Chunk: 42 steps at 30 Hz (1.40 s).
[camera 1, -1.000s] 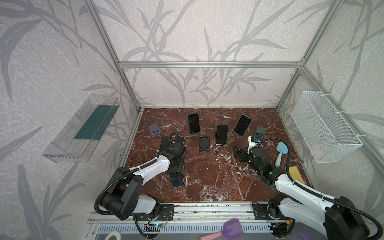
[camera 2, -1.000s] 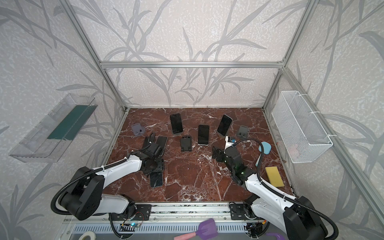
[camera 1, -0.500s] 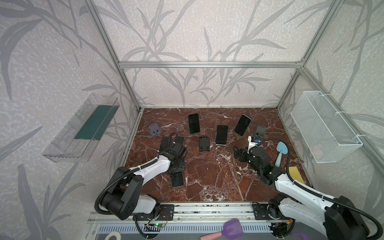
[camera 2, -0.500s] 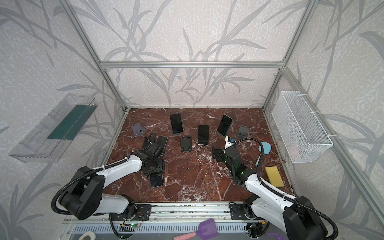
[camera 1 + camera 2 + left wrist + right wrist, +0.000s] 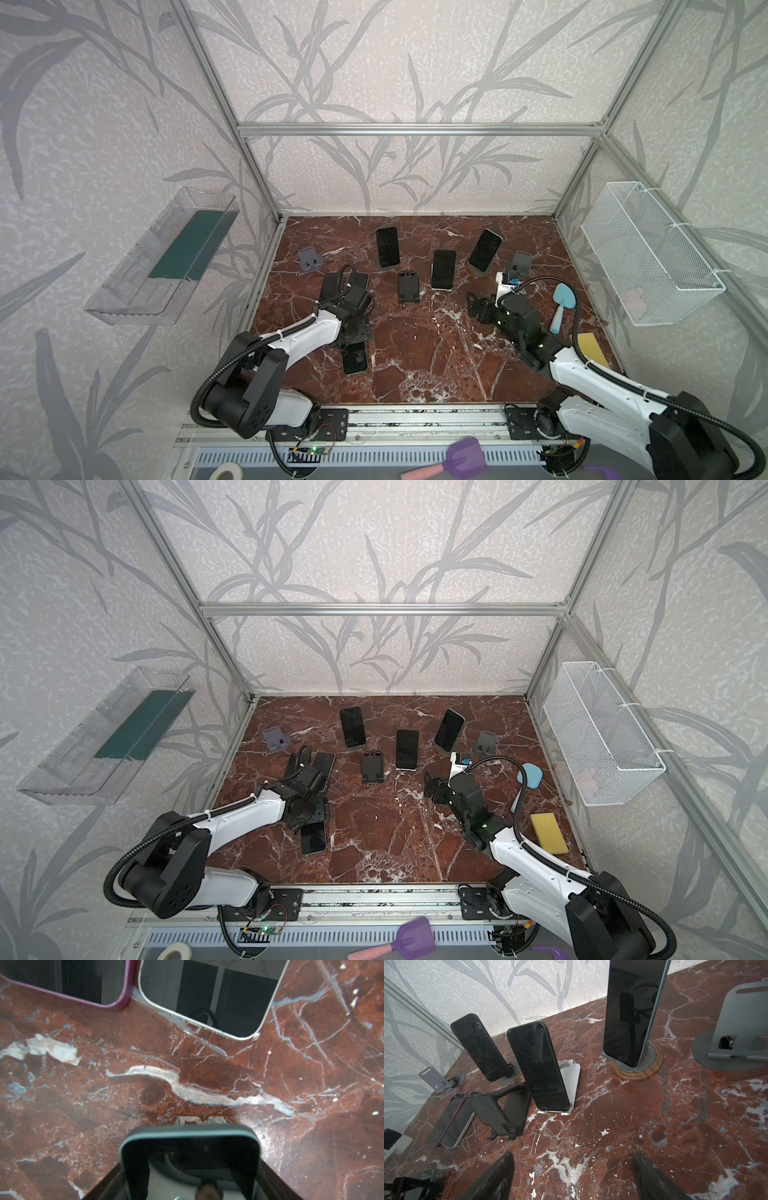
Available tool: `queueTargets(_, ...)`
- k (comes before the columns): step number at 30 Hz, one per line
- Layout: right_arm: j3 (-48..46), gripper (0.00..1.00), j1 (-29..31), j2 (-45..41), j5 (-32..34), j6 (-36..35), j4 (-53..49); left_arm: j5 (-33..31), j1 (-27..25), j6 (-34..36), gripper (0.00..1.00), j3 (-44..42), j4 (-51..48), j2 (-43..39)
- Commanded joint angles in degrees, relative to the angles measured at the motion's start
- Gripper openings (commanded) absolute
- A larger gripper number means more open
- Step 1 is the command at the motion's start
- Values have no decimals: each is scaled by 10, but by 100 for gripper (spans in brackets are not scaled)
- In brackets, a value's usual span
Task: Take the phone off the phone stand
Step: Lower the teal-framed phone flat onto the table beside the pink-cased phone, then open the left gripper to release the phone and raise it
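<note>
Hardly anything has shifted since a second ago: in both top views the arms and every phone sit where they sat. The phone (image 5: 355, 358) in its dark teal case lies flat on the surface (image 5: 436, 365) at the front left, off any stand. Its near end sticks out from under the left gripper (image 5: 353, 330), which hangs low over its far end. In the left wrist view the phone (image 5: 190, 1147) has dark shapes along both long edges, but I cannot tell whether the gripper clamps it or has let go. Just beyond it a purple-cased phone (image 5: 62, 978) and a white-edged phone (image 5: 207, 991) lie flat side by side. Right of those, near the middle, a black stand (image 5: 407, 287) is empty. Behind it three phones lean propped: a back phone (image 5: 387, 247), a middle phone (image 5: 443, 269) on a white stand (image 5: 572, 1084), and a right phone (image 5: 484, 249) on a wood-rimmed base (image 5: 636, 1073). A lilac stand (image 5: 309, 262) at the far left and a grey stand (image 5: 521, 262) at the right are empty too. The right gripper (image 5: 572, 1156) hovers above bare surface in front of the propped phones, spread wide and holding nothing. A blue spatula (image 5: 563, 305) and a yellow sponge (image 5: 592, 349) lie near the right wall.
</note>
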Motion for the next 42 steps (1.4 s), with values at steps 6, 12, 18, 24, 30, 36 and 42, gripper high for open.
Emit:
queueTargets(6, -6, 88, 2, 1, -2, 2, 19, 20, -4, -4, 79, -10, -28, 21)
queueTargets(12, -6, 88, 2, 0, -3, 3, 18, 6, -4, 27, 69, 20, -35, 39)
queueTargets(18, -6, 88, 2, 0, -3, 3, 19, -16, -4, 49, 68, 50, -42, 65)
queueTargets(24, -6, 88, 2, 1, -4, 4, 19, -42, -4, 62, 68, 69, -47, 79)
queueTargets(30, -6, 88, 3, 0, -4, 4, 19, -39, -4, 61, 71, 71, -49, 83)
queueTargets(36, -6, 88, 3, 2, -4, 6, 19, -28, -4, 58, 78, 76, -63, 56)
queueTargets(42, -6, 88, 2, 3, -8, 9, 20, -2, -4, 61, 85, 122, -102, 11)
